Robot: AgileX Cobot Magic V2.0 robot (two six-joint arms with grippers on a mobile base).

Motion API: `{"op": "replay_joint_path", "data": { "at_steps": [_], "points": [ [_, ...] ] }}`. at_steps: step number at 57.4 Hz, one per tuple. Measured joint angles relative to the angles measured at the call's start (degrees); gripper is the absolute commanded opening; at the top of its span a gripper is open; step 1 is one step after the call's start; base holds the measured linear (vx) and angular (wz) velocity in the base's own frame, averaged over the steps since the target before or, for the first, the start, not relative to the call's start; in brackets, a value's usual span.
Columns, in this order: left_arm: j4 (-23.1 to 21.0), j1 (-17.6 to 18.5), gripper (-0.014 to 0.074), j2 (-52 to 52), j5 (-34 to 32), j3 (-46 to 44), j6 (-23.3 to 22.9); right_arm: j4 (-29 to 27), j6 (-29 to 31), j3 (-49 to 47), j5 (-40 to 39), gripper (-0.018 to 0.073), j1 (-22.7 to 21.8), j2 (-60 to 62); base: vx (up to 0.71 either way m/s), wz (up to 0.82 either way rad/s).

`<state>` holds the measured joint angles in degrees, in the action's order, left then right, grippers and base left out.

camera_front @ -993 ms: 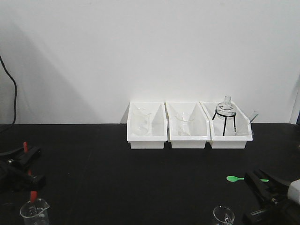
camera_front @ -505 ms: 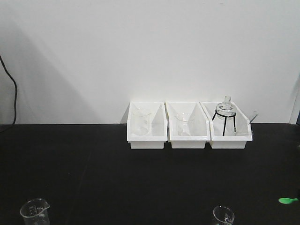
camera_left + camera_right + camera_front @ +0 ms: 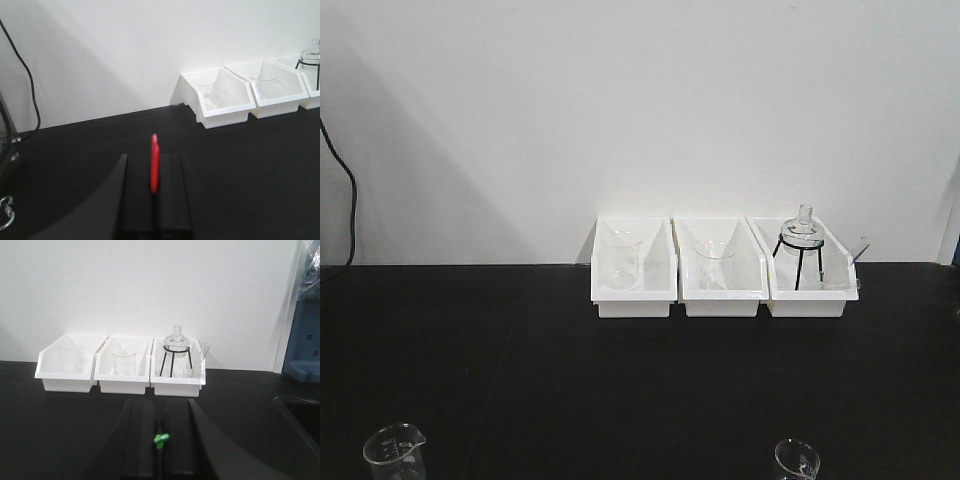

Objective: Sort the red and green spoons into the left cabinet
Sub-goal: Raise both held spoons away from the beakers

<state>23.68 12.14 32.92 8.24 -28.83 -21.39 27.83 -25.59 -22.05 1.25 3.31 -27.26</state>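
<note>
– Left wrist-mounted view: where's the red spoon (image 3: 154,170)?
– Pinched between the left gripper (image 3: 154,159)'s closed fingers, long axis upright, crosswise to the fingers.
– And rightward?
– There the right gripper (image 3: 160,407) clamps the green spoon (image 3: 161,440), only a stub showing, back from the tips. No left cabinet in sight; I'd judge the left gripper nearer.

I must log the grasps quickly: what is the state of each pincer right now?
Left pincer: closed on the slim red plastic spoon.
Right pincer: closed on the slim green plastic spoon.
</note>
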Motion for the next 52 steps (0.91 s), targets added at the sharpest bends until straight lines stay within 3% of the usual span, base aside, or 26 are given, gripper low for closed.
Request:
{"op": "replay_joint_path", "data": {
  "at_steps": [52],
  "points": [
    [-0.11,0.00,-0.0007,-0.20,2.87,0.57,-0.14,0.04,0.00,0.00,-0.56,-0.0003,0.00,0.00,0.00,0.00]
  ]
}}
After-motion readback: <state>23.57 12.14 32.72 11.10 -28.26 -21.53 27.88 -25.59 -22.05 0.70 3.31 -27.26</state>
